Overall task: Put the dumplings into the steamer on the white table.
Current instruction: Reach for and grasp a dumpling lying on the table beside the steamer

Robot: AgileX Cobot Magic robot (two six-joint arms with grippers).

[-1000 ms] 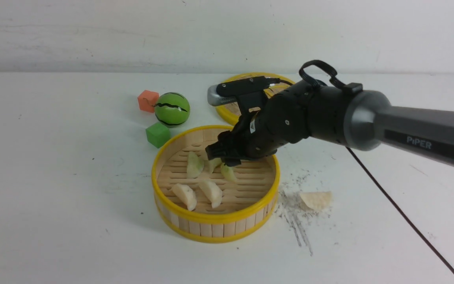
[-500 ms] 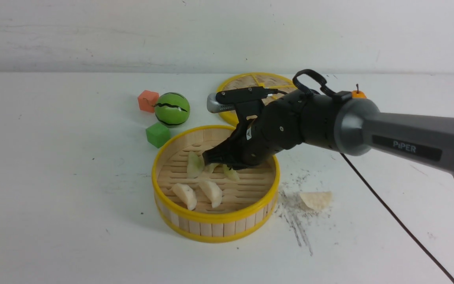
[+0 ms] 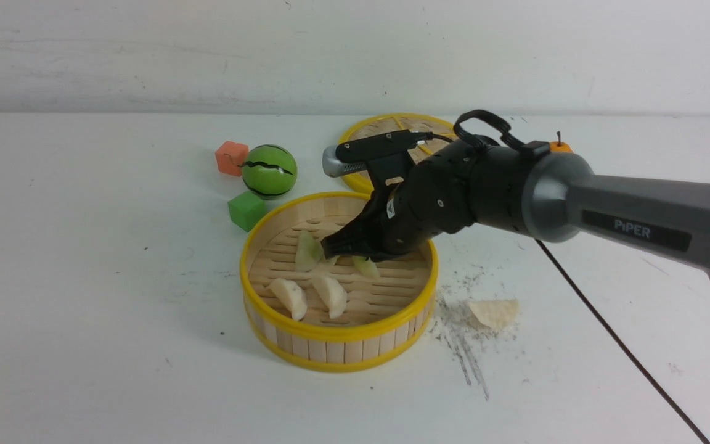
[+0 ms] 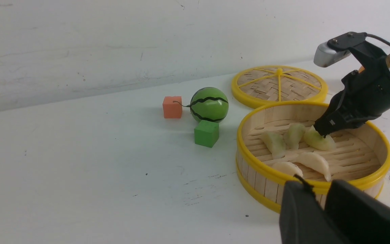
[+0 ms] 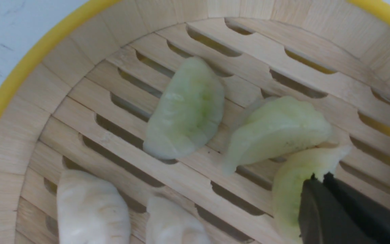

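Dumplings (image 3: pixel 289 298): 5 lie in the steamer (image 3: pixel 330 354), 3 green and 2 white. 1 white dumpling (image 3: pixel 493 312) sits on the bench (image 3: pixel 84 277) at the steamer's 3 o'clock. My right pincer (image 3: pixel 330 248), tips pressed together, touches a green dumpling (image 3: pixel 365 266). My left pincer is empty; I cannot tell whether it is open or shut.

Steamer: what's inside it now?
Inside the steamer: three green dumplings and two white dumplings on the slatted floor. The shut right gripper reaches in, covering part of one green dumpling and the floor beneath.
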